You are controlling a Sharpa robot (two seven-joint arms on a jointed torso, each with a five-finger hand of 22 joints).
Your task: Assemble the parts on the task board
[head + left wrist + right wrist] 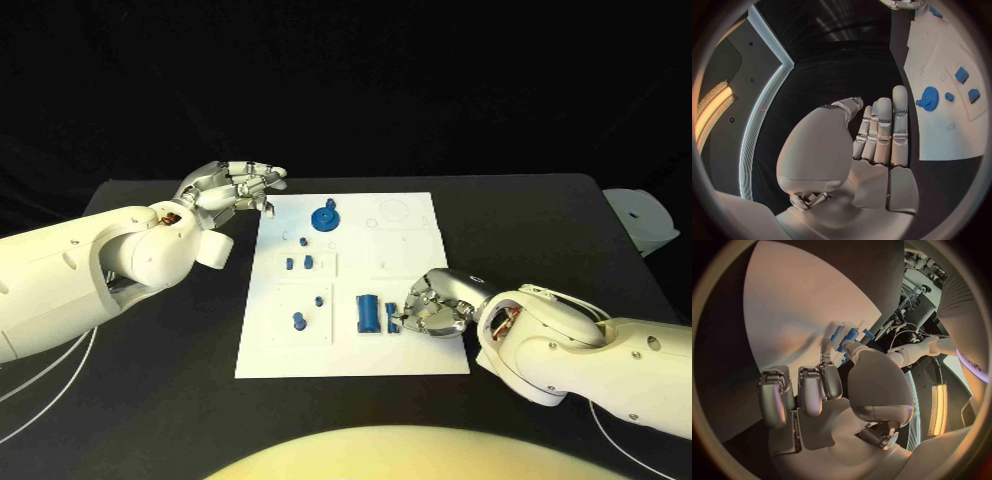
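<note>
The white task board (408,350) lies in the middle of the black table. A blue gear (327,216) stands near its far edge, also seen in the left wrist view as the blue gear (929,97). Several small blue parts (299,263) lie along the board's left half. A long blue bar (369,313) sits near the front. Beside it is a smaller blue part (392,319), which my right hand (437,303) pinches between thumb and a finger, the other fingers (811,390) curled in. The blue part (848,337) shows at those fingertips. My left hand (235,186) hovers off the board's far left corner, its fingers (882,130) straight and holding nothing.
A white object (642,220) sits at the table's right edge. Black table (562,250) runs on both sides of the board. My left arm (101,265) crosses the table's left side, and my right arm (591,350) covers its near right corner.
</note>
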